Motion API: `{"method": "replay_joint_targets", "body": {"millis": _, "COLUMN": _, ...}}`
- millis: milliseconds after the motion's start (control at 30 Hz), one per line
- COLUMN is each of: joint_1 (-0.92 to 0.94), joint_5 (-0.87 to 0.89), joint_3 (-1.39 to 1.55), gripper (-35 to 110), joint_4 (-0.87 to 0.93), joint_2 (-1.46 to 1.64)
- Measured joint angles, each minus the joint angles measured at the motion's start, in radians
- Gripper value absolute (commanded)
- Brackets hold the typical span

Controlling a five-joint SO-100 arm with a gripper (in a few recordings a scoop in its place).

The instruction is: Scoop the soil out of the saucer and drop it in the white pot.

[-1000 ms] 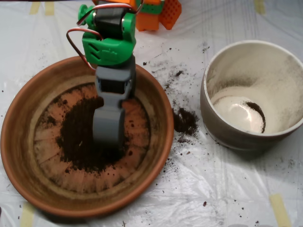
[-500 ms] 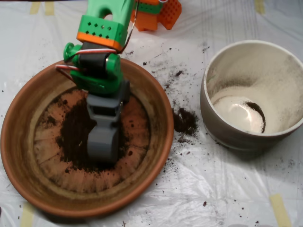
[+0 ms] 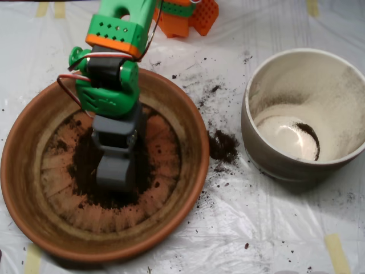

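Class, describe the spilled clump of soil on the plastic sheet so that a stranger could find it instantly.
Start at the big terracotta saucer on the left and the white pot on the right. Between their rims, on the sheet, lies a dark soil clump. It is denser and larger than the fine specks scattered around it.

Robot testbench: taped plastic sheet [image 3: 188, 240] on table

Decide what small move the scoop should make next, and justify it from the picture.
Probably close on the soil and lift: the scoop sits low in the pile at the saucer's centre, while the white pot holds only a small dark streak.
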Motion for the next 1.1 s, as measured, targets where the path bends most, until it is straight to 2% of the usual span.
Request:
{"method": "replay_joint_targets", "body": {"millis": 200, "joint_1": 0.011, "joint_5": -0.014, "joint_3": 0.08, "gripper": 0, "joint_4": -0.063, "joint_2": 0.06}}
{"method": "replay_joint_targets", "body": {"millis": 500, "joint_1": 0.014, "joint_5": -0.037, "joint_3": 0.212, "gripper": 0, "joint_4": -0.17, "joint_2": 0.149}}
{"method": "replay_joint_targets", "body": {"millis": 700, "joint_1": 0.011, "joint_5": -0.049, "joint_3": 0.287, "gripper": -1, "joint_4": -0.17, "joint_2": 0.233}}
{"method": "replay_joint_targets", "body": {"millis": 900, "joint_1": -0.005, "joint_5": -0.051, "joint_3": 0.357, "gripper": -1, "joint_4": -0.167, "joint_2": 0.41}}
{"method": "replay_joint_targets", "body": {"millis": 1100, "joint_1": -0.1, "joint_5": -0.051, "joint_3": 0.411, "gripper": -1, "joint_4": -0.132, "joint_2": 0.66}}
